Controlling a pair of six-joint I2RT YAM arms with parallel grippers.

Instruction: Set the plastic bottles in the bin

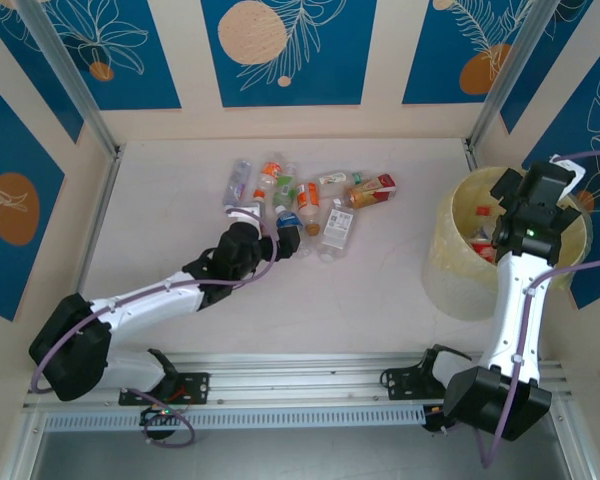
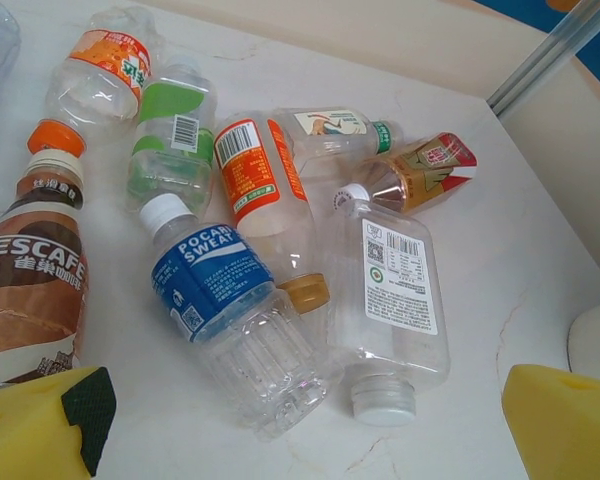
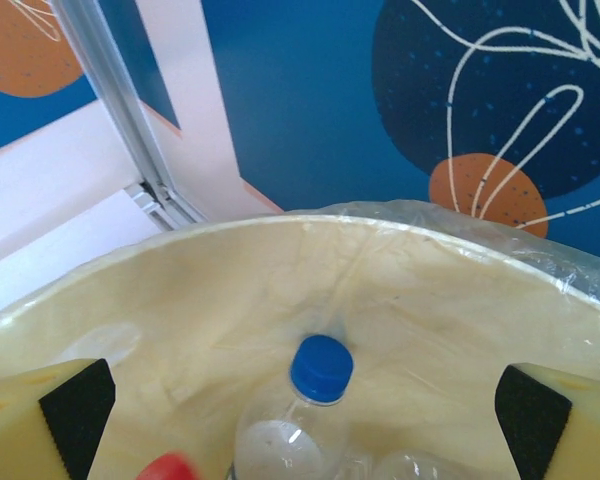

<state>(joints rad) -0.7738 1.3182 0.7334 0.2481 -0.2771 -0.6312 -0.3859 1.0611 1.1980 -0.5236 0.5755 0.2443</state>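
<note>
Left fingers (image 2: 30, 435): open wide, empty, just near the heap.
Plastic bottles (image 1: 300, 200): lying in a heap at the far middle of the tabletop (image 1: 380, 290).
Handling: I judge them light, thin, slippery and easy to crush. I would take the blue-label bottle (image 2: 230, 300) across its ribbed body.
Bin (image 1: 450, 265): at the right, with some bottles inside.
Right fingers (image 3: 40, 420): open, empty, above it.
</note>
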